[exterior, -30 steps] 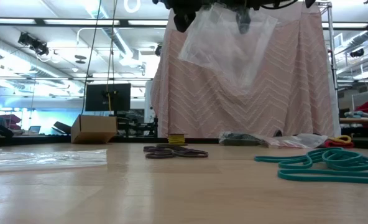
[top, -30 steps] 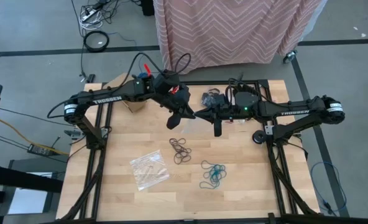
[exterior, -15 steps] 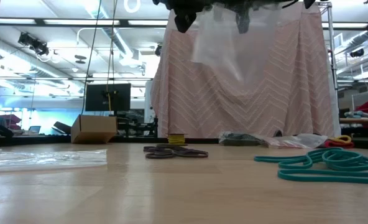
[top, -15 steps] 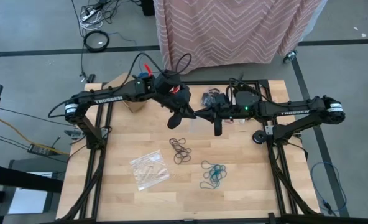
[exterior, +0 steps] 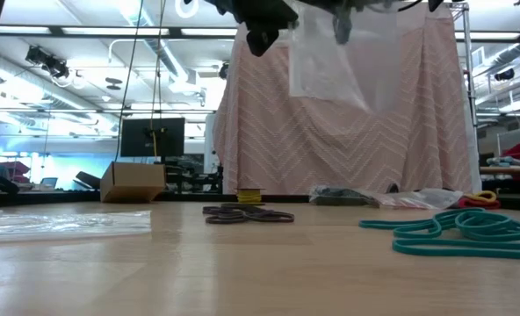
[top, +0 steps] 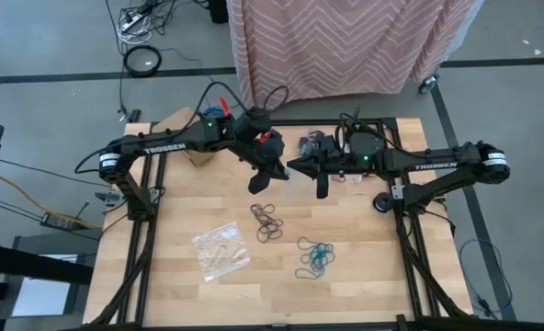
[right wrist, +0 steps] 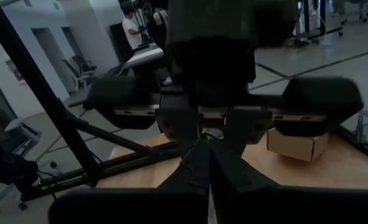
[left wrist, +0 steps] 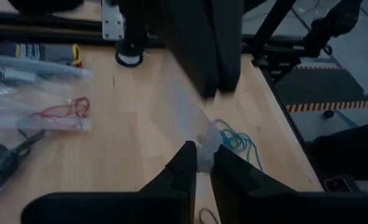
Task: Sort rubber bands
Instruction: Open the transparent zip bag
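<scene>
A clear plastic bag hangs high over the table's middle, between my two grippers. My left gripper and my right gripper face each other, both shut on the bag. Below them, loose rubber bands lie flat on the table. A dark brown heap sits mid-table. A teal heap lies nearer the near edge. Black ones lie at the far edge. Red ones lie inside another clear bag. My left gripper pinches the clear bag's upper edge between its two fingertips, slanting down from the table's left. The bag is lifted clear and hangs slack. My right gripper holds the bag's top from the table's right. Its own fingers hide the place of contact. The film hangs below it.
A flat clear bag lies on the near left of the table. A cardboard box stands at the far left. More bags and small items crowd the far edge. A striped cloth hangs behind the table.
My left gripper has come down a little. The hanging bag has drawn in from its left side and now hangs narrower, farther toward the table's right. The bands on the table have not moved.
</scene>
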`<state>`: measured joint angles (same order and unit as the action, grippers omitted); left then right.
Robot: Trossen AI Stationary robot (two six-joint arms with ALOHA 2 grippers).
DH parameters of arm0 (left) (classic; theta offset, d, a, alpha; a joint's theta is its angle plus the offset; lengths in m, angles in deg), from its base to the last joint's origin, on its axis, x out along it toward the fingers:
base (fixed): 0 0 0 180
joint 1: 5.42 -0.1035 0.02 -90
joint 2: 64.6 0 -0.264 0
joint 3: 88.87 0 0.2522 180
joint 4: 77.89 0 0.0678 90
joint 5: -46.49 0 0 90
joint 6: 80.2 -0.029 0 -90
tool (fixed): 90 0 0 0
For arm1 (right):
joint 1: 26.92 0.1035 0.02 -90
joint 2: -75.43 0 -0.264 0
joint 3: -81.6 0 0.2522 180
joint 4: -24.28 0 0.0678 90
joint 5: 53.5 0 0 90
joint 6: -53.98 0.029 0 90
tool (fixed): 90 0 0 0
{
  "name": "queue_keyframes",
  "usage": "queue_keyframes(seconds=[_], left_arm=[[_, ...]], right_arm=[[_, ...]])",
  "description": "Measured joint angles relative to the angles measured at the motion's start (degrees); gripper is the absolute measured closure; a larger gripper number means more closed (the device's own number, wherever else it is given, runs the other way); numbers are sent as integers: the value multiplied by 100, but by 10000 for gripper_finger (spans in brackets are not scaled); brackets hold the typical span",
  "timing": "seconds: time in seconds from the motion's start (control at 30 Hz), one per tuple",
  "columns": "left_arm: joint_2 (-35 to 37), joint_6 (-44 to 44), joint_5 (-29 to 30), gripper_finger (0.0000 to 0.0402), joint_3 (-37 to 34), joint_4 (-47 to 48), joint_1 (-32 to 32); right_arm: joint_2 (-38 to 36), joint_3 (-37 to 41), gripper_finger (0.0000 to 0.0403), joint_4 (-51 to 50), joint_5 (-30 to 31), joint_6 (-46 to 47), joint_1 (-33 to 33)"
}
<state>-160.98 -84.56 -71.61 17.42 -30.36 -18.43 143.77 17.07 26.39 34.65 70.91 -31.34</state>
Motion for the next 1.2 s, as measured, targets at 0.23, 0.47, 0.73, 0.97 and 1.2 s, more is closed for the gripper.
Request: queue_keyframes(seconds=[0.23,0.47,0.73,0.97,1.2], left_arm=[[0,-136,-5,355,0,137,-20],[0,-151,-44,355,0,228,-14],[-1,-572,-511,355,0,607,32],[-32,-1510,456,355,17,1130,214],[-41,-2031,1267,355,400,2503,354]], right_arm=[[-14,-6,403,72,-176,-95,-36],[-14,-7,368,-338,-531,-628,23],[-8,-7,271,-359,-616,-776,-93],[237,-9,269,-385,-1042,-722,-123],[955,-540,275,-351,-1243,-880,26]])
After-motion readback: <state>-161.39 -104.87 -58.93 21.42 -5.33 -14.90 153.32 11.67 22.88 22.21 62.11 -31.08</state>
